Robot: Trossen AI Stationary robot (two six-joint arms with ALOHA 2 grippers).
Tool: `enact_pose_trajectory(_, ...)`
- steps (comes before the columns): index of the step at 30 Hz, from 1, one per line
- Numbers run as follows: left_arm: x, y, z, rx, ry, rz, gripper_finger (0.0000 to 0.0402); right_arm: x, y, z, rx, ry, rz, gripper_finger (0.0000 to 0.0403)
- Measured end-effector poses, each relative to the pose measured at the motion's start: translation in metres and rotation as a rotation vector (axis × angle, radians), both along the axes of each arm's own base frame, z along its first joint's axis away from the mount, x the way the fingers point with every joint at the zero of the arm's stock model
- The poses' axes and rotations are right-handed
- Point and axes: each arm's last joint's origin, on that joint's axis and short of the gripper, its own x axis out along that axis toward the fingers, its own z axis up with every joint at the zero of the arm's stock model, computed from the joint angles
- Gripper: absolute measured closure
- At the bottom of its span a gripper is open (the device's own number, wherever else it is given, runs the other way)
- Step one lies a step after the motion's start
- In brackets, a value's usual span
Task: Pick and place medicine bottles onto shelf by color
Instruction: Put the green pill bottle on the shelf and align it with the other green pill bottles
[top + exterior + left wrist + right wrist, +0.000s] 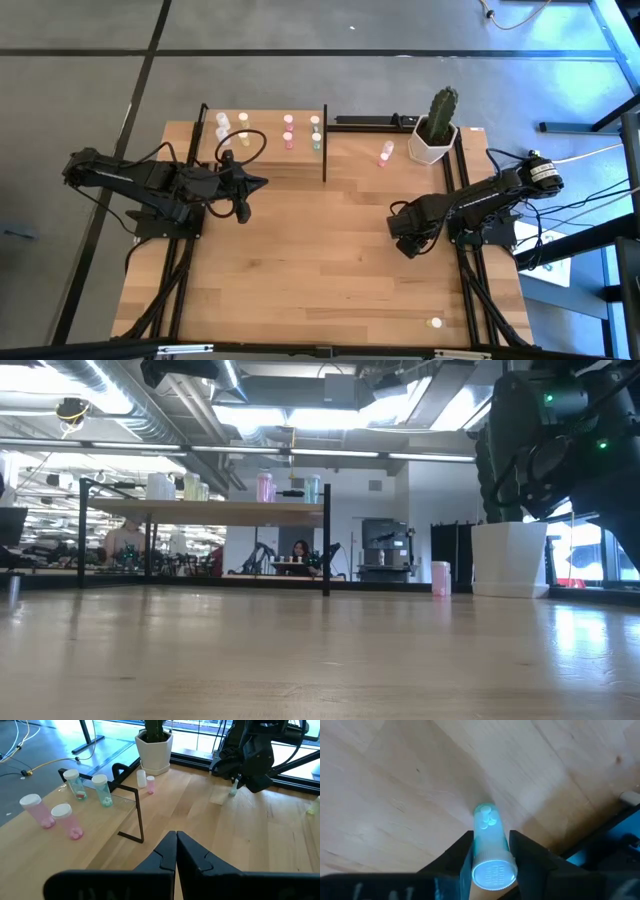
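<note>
one green vial – in right claw | near table right edge

From above, the right gripper hides whatever it holds. The bottles on the shelf are too small to count surely. The cactus is half hidden behind the arm at worktop level.

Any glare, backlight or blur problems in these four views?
Low view: bright windows backlight the shelf and silhouette the arm, with sheen on the table. Right wrist view: the green bottle is sharp and the wood beyond softer. High and left wrist views: evenly lit.
</note>
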Motion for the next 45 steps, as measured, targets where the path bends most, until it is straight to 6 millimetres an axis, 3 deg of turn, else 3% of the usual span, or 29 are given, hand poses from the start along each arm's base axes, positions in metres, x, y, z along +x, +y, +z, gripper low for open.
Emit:
enact_pose_trajectory(11, 0.000, 0.000, 0.000, 0.003, 0.000, 0.005, 0.0401, 0.010, 0.002, 0.011, -0.003, -0.054, -0.024, 0.0287)
enact_pose_trajectory(20, 0.000, 0.000, 0.000, 0.003, 0.000, 0.005, 0.0401, 0.046, -0.008, 0.062, 0.025, -0.265, -0.022, 0.0289)
enact_pose_trajectory(29, 0.000, 0.000, 0.000, 0.003, 0.000, 0.006, 0.0401, 0.091, -0.017, 0.110, 0.036, -0.353, 0.172, 0.0288)
enact_pose_trajectory(39, 0.000, 0.000, 0.000, 0.003, 0.000, 0.006, 0.0401, 0.166, -0.033, 0.103, 0.060, -0.267, 0.411, 0.0287)
enact_pose_trajectory(45, -0.001, 0.000, -0.001, 0.005, 0.011, 0.006, 0.0401, 0.206, -0.040, 0.082, 0.064, -0.260, 0.537, 0.0287)
